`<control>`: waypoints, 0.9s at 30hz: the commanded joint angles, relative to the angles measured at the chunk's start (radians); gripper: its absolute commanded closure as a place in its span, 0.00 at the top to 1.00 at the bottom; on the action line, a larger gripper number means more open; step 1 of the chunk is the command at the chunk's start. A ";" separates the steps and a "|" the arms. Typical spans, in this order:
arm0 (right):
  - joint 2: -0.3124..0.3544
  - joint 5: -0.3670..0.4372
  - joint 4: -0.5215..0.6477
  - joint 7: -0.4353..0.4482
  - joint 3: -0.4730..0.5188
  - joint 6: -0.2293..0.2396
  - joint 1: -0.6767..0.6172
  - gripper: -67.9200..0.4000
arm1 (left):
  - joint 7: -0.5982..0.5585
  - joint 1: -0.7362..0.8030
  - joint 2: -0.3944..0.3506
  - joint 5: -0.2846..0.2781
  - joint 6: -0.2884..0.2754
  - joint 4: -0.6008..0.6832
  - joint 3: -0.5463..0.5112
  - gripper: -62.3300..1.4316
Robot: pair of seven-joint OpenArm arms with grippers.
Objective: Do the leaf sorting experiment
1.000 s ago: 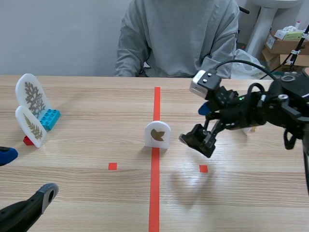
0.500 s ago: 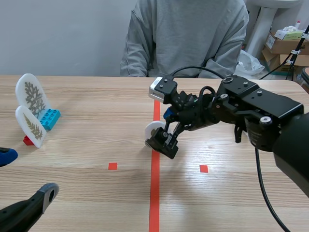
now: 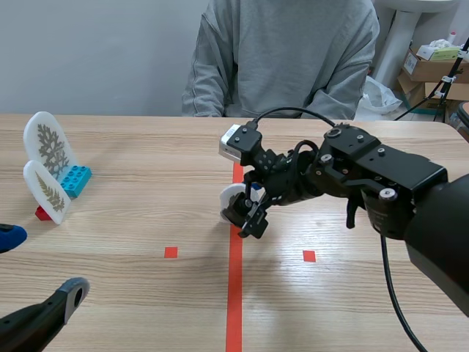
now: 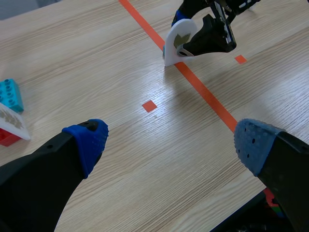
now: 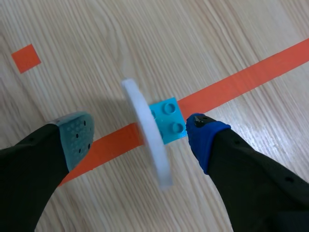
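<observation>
Jaws spread on both: our right gripper (image 5: 139, 137) straddles the leaf card (image 3: 230, 196), left gripper (image 4: 171, 142) well apart | card upright on its blue brick (image 5: 168, 121), over the red tape line (image 3: 234, 293) | we judge it light, stiff, tippy; pinch flat faces low.

Brown-leaf card (image 3: 231, 199): white, upright on blue brick (image 5: 167, 120), over red tape line (image 3: 234, 293). Larger leaf card (image 3: 50, 144) and smaller leaf card (image 3: 47, 192): upright, overlapping, well apart from it.
</observation>
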 commanded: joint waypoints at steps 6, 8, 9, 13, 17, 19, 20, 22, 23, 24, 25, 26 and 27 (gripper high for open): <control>0.012 0.012 0.019 0.008 0.008 -0.004 0.006 0.42 | -0.010 -0.003 0.005 -0.011 -0.001 0.003 0.001 0.90; 0.012 0.012 0.019 0.008 0.008 -0.004 0.006 0.37 | -0.010 -0.003 0.005 -0.011 -0.001 0.003 0.001 0.90; 0.012 0.012 0.019 0.008 0.008 -0.004 0.006 0.35 | -0.010 -0.003 0.005 -0.011 -0.001 0.003 0.001 0.90; 0.013 0.012 0.019 0.008 0.008 -0.004 0.007 0.29 | -0.010 -0.003 0.005 -0.011 -0.001 0.003 0.001 0.90; 0.013 0.012 0.019 0.011 0.008 -0.004 0.007 0.18 | -0.010 -0.003 0.005 -0.011 -0.001 0.003 0.001 0.90; 0.013 0.012 0.019 0.010 0.008 -0.004 0.007 0.12 | -0.010 -0.003 0.005 -0.011 -0.001 0.003 0.001 0.90; 0.013 0.012 0.019 0.010 0.008 -0.004 0.007 0.10 | -0.010 -0.003 0.005 -0.011 -0.001 0.003 0.001 0.90; 0.013 0.012 0.019 0.010 0.008 -0.004 0.007 0.08 | -0.010 -0.003 0.005 -0.011 -0.001 0.003 0.001 0.90; 0.013 0.012 0.019 0.010 0.008 -0.004 0.007 0.05 | -0.010 -0.003 0.005 -0.011 -0.001 0.003 0.001 0.90; 0.013 0.013 0.019 0.007 0.009 -0.004 0.007 0.03 | -0.010 -0.003 0.005 -0.011 -0.001 0.003 0.001 0.90; 0.013 0.014 0.021 0.003 0.010 -0.004 0.007 0.03 | -0.010 -0.003 0.005 -0.011 -0.001 0.003 0.001 0.90; 0.013 0.014 0.023 -0.004 0.010 -0.004 0.007 0.03 | -0.010 -0.003 0.005 -0.011 -0.001 0.003 0.001 0.90; 0.013 0.014 0.027 -0.016 0.010 -0.005 0.007 0.03 | -0.010 -0.003 0.005 -0.011 -0.001 0.003 0.001 0.90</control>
